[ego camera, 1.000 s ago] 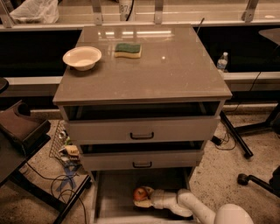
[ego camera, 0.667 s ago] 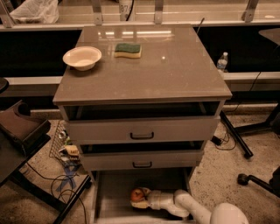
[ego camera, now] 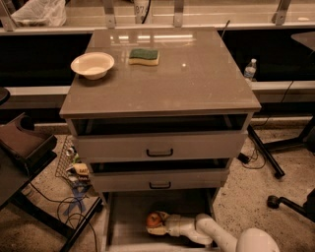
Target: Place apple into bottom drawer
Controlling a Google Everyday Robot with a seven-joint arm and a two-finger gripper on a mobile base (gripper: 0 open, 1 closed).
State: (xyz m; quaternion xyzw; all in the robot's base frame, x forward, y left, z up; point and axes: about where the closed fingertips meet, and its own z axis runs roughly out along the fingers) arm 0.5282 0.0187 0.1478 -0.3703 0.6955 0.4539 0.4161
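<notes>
The gripper (ego camera: 160, 223), opening around the apple (ego camera: 153, 219) low inside the bottom drawer (ego camera: 127, 210), should settle it on the drawer's floor before pulling away.

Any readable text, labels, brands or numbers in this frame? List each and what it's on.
"87" (uncertain, blurred): on the white container behind the cabinet.
Water bottle label: too small to read.
Tag on the floor clutter left of the cabinet: blurred, unreadable.
No text on the gripper, which is at the apple inside the bottom drawer.
</notes>
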